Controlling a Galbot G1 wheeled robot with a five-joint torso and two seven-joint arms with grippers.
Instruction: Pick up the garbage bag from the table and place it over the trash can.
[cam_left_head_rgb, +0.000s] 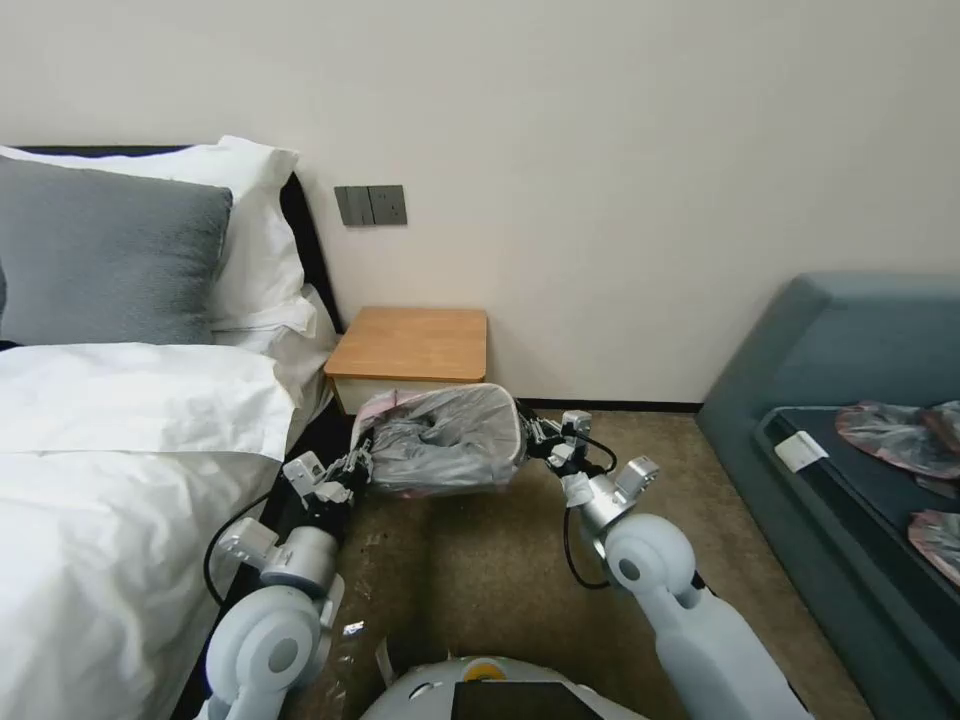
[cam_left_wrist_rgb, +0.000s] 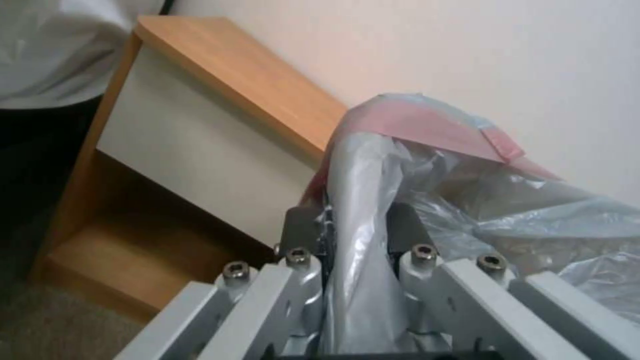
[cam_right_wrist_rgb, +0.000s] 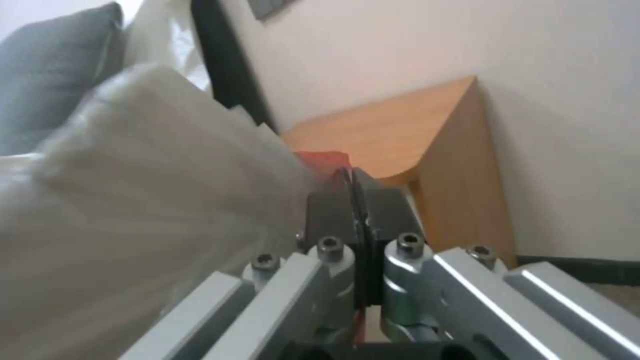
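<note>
**Bag lifted and stretched between both tools, bin already lined**

The thin, wrinkly grey plastic garbage bag with a pinkish-red rim (cam_left_head_rgb: 440, 438) hung in the air in front of the small wooden nightstand with an orange-brown top (cam_left_head_rgb: 412, 343), clear of that surface. The left tool (cam_left_head_rgb: 362, 462) was clamped shut on one side of the bag, plastic bunched between its pads (cam_left_wrist_rgb: 301, 231). The right tool (cam_left_head_rgb: 530, 432) pinched the opposite rim, its pads pressed together. The mouth was pulled wide between them. The pick-up looked done; the bag already sat over the trash can. Room was tight: the white bed (cam_left_head_rgb: 120, 480) lay close on the left and the blue-grey sofa (cam_left_head_rgb: 850, 400) on the right, with open brown carpet (cam_left_head_rgb: 480, 580) beneath the bag.
</note>
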